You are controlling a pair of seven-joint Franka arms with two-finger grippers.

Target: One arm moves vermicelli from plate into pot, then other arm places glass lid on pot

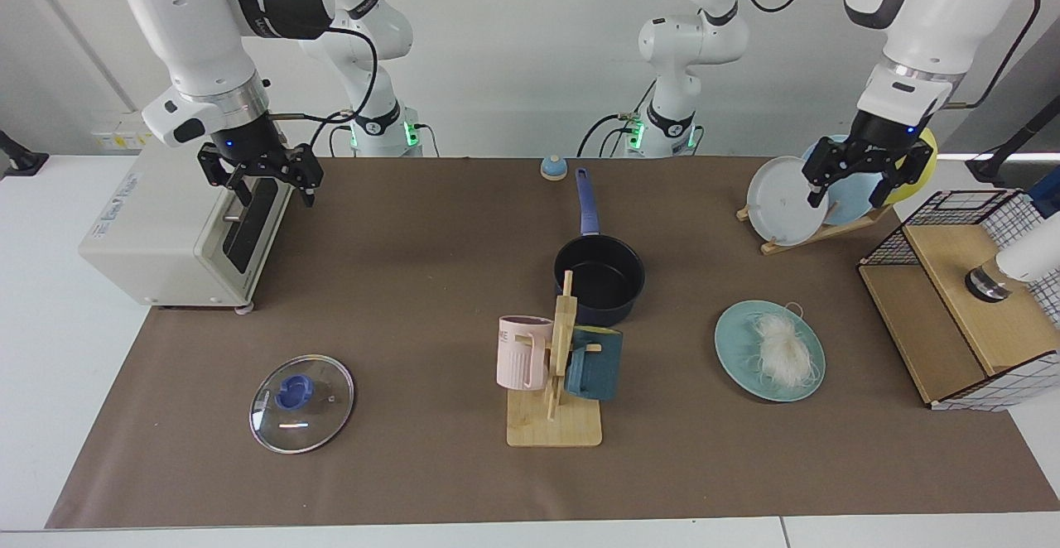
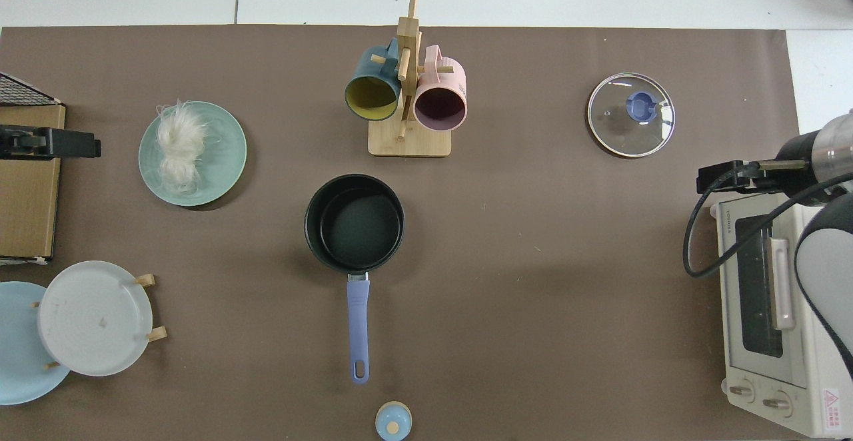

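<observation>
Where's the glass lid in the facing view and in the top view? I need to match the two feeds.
Facing view: the glass lid lies flat on the mat at lower left, nearer the camera than the toaster oven.
Top view: it lies at upper right, above the toaster oven.
Shared landmark: the mug rack, in the middle of both views.

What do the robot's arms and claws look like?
Both arms are chunky, white and jointed, with black bands, silver wrist rings and black cables. The right gripper and left gripper are black two-finger claws. Green lights glow at each base.
</observation>
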